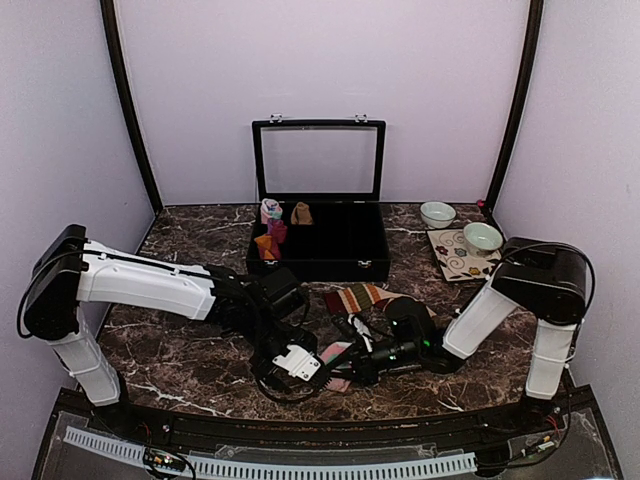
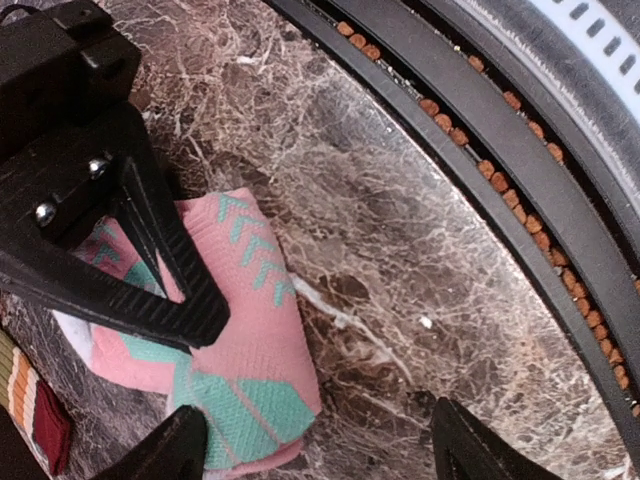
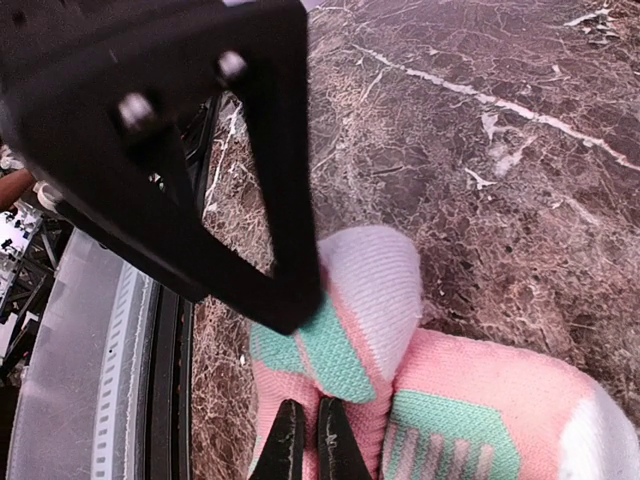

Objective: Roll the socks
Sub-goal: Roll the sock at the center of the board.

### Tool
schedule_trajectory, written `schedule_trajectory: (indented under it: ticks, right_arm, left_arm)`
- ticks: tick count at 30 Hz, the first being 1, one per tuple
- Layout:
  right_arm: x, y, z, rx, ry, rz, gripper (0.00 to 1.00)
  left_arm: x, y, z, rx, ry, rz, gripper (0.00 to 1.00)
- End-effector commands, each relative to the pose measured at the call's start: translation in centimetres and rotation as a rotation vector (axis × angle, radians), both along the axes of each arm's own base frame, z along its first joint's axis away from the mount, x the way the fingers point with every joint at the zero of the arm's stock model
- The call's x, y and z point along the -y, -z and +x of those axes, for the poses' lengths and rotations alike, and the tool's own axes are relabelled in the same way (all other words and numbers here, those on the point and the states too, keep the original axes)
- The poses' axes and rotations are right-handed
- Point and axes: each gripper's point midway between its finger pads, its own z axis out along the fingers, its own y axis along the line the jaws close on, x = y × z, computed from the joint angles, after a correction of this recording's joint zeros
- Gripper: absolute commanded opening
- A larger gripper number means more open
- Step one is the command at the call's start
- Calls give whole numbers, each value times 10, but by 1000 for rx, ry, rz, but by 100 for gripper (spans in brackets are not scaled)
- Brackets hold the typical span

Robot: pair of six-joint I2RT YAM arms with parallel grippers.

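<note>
Lying limp on the counter point(image 2: 400, 220) by its near edge, the pink sock point(image 2: 250, 330) looks light, soft and floppy, best pinched at a folded edge, as the clenched right end effector point(image 3: 305, 425) does; the left end effector point(image 2: 318, 418) hangs released just beside it.

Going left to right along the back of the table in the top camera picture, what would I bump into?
black box → white bowl → second bowl, sitting on the patterned mat
</note>
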Motion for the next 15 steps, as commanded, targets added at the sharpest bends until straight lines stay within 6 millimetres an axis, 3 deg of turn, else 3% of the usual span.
schedule_trajectory:
  ticks: [1, 15]
  right_arm:
    - [64, 94, -16, -201, 97, -392, 0]
    - [59, 92, -12, -242, 98, -377, 0]
  left_arm:
    - [11, 9, 11, 85, 55, -13, 78]
    - [11, 41, 10, 126, 95, 26, 67]
